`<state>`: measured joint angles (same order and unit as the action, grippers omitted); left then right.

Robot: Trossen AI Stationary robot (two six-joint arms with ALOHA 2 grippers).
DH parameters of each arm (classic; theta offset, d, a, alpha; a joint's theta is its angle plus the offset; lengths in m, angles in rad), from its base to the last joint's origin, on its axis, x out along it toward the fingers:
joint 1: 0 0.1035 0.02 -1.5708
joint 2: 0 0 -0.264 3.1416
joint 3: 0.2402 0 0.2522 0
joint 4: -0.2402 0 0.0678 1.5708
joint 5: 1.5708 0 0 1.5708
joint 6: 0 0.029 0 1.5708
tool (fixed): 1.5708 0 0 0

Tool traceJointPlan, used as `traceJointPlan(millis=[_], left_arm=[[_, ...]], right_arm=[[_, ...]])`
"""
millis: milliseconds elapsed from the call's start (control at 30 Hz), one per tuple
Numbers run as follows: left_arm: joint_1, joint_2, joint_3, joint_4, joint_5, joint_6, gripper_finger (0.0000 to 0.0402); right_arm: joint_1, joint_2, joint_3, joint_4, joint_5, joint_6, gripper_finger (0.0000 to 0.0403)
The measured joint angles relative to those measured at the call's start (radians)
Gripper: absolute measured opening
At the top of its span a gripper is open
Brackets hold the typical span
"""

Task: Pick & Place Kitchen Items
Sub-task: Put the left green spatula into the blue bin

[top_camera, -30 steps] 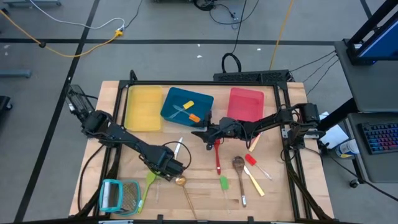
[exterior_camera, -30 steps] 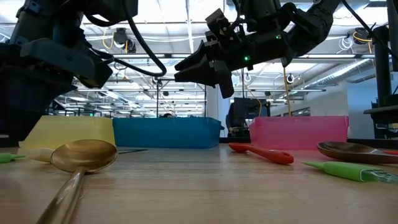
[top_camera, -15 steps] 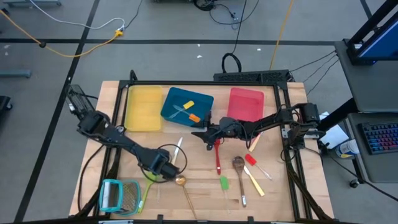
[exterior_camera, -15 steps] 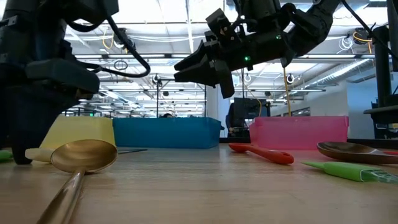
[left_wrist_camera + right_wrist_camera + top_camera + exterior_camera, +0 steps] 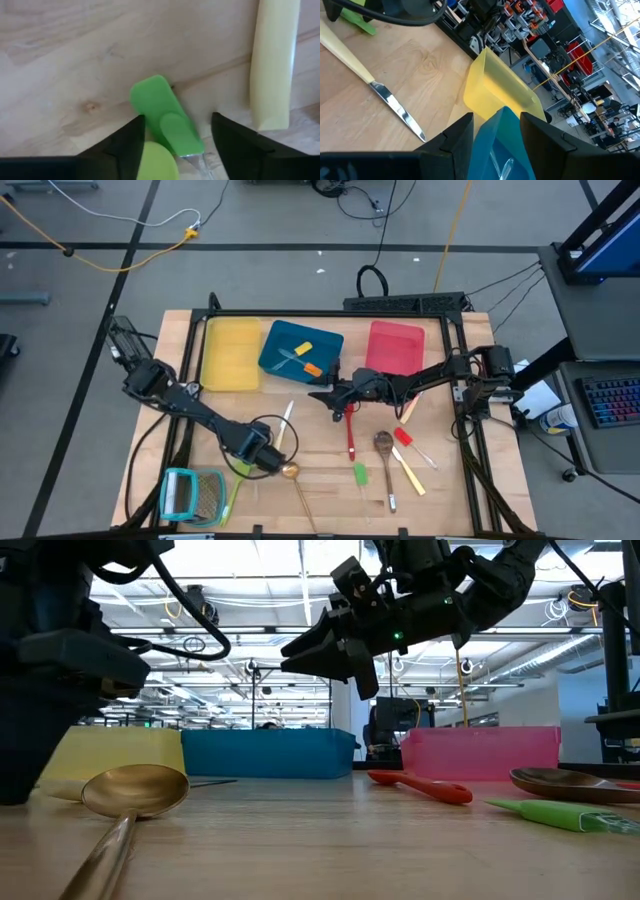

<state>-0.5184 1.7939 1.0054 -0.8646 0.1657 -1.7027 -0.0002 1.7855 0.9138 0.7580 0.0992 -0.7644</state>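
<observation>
A green spatula (image 5: 165,122) lies flat on the wooden table (image 5: 320,500), near the left front. My left gripper (image 5: 176,131) points down over its head, open, one finger on either side; I see no touch. Beside it lie a cream-handled knife (image 5: 285,420) and a brass spoon (image 5: 135,790). My right gripper (image 5: 325,395) hangs level above the table's middle, open, nothing between its fingers. Below and right of it lie a red spoon (image 5: 351,435), a wooden spoon (image 5: 383,445) and a second green spatula (image 5: 360,475).
Yellow (image 5: 232,352), blue (image 5: 300,350) and red (image 5: 395,345) trays stand in a row at the far side; the blue one holds small orange and yellow tools. A teal-framed grater (image 5: 190,495) lies at the near left corner. More small utensils (image 5: 408,465) lie at the right.
My left gripper has gone down and toward the table's near edge, away from the knife, rolling about its own axis, and now stands over the green spatula's head. Its fingers stay open. My right arm has kept still.
</observation>
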Motion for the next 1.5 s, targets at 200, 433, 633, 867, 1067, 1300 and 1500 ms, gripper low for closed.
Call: traceJointPlan(millis=[200, 433, 633, 867, 1067, 1300, 1500], left_arm=[[-0.004, 0.001, 0.000, -0.004, 0.010, -0.002, 0.0129], [0.011, 0.001, -0.002, -0.028, 0.013, 0.003, 0.0054], [0.043, 0.002, -0.003, -0.020, 0.008, 0.068, 0.0026], [0.082, -0.066, 0.009, -0.043, -0.094, 0.123, 0.0026], [0.124, -0.169, 0.085, -0.185, -0.290, 0.163, 0.0028], [0.211, -0.196, 0.208, -0.209, -0.595, 0.442, 0.0031], [0.349, -0.195, 0.267, -0.156, -0.675, 0.772, 0.0031]], right_arm=[[0.000, 0.000, 0.000, 0.000, 0.000, 0.012, 0.0157], [0.000, 0.000, 0.000, 0.001, 0.000, 0.011, 0.0157], [0.000, 0.000, 0.000, 0.001, 0.000, 0.010, 0.0157], [0.000, 0.000, 0.000, 0.000, 0.000, 0.011, 0.0157], [0.000, 0.000, 0.000, -0.014, 0.001, 0.022, 0.0157], [0.000, 0.000, 0.000, -0.054, 0.003, 0.049, 0.0157], [0.000, 0.000, -0.035, -0.064, 0.011, 0.111, 0.0157]])
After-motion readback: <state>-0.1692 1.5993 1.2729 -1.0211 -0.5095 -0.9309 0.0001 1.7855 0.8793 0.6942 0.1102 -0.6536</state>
